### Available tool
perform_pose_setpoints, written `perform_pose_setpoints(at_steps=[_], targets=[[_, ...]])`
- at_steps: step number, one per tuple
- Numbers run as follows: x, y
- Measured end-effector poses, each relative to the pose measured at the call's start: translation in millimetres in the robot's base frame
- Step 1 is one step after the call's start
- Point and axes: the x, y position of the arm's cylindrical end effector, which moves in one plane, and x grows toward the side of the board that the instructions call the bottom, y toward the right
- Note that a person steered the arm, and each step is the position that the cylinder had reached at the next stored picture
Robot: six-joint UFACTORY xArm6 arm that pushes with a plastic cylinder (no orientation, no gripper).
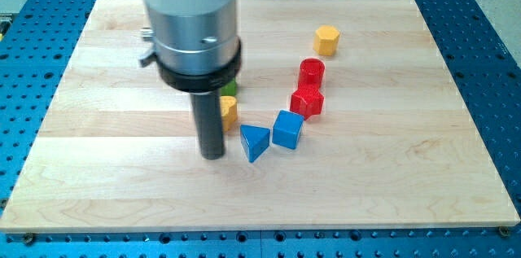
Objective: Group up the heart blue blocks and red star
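A blue triangular block [255,142] and a blue cube-like block [287,129] lie side by side at the board's middle. A red star block [308,101] touches the blue cube's upper right, with a red cylinder [312,72] just above it. My tip [212,155] rests on the board a short way left of the blue triangular block, with a small gap between them. I cannot make out a heart shape on either blue block.
A yellow block [229,110] and a green block [231,88] sit partly hidden behind the rod. A yellow hexagonal block [326,40] lies toward the view's top right. The wooden board [407,177] lies on a blue perforated table.
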Motion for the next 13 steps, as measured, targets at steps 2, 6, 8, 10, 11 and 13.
perform_pose_setpoints(at_steps=[2, 6, 8, 10, 11, 13], targets=[[-45.8, -15.9], [-48.5, -1.7], [-28.4, 7.4], [50.0, 4.1], [67.8, 75.0], [-43.4, 252.0]])
